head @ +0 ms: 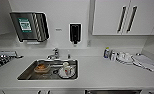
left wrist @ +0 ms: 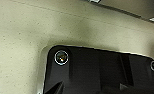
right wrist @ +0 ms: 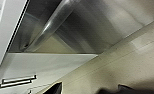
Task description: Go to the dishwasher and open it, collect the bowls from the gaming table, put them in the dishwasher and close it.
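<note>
The dishwasher (head: 113,92) shows as a steel-grey strip under the counter's front edge, right of the sink. In the right wrist view its steel front (right wrist: 98,22) is close, with a round metal bar handle (right wrist: 50,25) across it, and the door looks shut. My right gripper (right wrist: 90,90) hangs near that front, above the pale floor. My left gripper (left wrist: 90,90) hangs over speckled floor, above the robot's dark plate. The bowls and the gaming table are out of view.
A white counter (head: 105,72) carries a steel sink (head: 23,76) with dishes in it, a tap (head: 55,53), bottles (head: 107,53) and a cloth (head: 145,62). White wall cabinets (head: 125,17) hang above. A white cabinet door with black handles (right wrist: 18,81) adjoins the dishwasher.
</note>
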Controlling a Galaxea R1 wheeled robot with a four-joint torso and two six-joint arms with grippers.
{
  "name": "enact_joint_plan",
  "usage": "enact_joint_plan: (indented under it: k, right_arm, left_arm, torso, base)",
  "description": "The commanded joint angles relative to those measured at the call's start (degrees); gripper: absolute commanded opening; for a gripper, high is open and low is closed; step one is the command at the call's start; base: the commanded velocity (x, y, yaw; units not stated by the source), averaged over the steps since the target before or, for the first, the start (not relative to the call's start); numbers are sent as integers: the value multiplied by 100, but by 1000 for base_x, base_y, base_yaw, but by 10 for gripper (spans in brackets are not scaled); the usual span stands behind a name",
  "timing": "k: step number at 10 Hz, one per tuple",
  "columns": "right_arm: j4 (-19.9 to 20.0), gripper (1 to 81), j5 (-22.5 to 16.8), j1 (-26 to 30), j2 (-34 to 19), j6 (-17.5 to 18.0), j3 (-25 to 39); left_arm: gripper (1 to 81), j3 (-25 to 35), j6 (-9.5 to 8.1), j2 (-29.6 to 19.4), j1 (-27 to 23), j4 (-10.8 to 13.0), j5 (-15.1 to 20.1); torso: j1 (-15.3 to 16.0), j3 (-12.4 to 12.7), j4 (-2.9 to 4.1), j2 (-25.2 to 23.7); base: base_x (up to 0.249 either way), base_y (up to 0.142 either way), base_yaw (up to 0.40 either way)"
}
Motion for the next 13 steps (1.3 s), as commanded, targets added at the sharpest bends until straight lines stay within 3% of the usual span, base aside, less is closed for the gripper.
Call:
enact_joint_plan:
  k: [1, 4, 6, 9, 13]
  right_arm:
    - [575, 811, -435, 950, -244, 277, 17]
    - [1242, 811, -654, 1258, -130, 663, -246]
    - [1507, 811, -848, 1434, 37, 708, -616]
    - [1568, 811, -927, 1619, 389, 708, -1214]
    - [1682, 811, -954, 1698, 441, 716, -1670]
  left_arm:
    - [811, 25, 12, -85, -254, 9, 274]
    - [811, 25, 20, -50, -262, 18, 274]
    - [811, -1, 20, -50, -254, 9, 274]
    - [811, -10, 12, -23, -262, 9, 274]
    - [811, -19, 12, 3, -253, 9, 283]
  torso:
    - [0, 0, 0, 0]
    - [2, 0, 0, 0]
    - [2, -2, 0, 0]
    - [5, -5, 0, 0]
    - [5, -9, 0, 0]
  base:
    - [0, 0, 0]
    - [0, 0, 0]
    - [0, 0, 0]
    - [0, 0, 0]
    - [0, 0, 0]
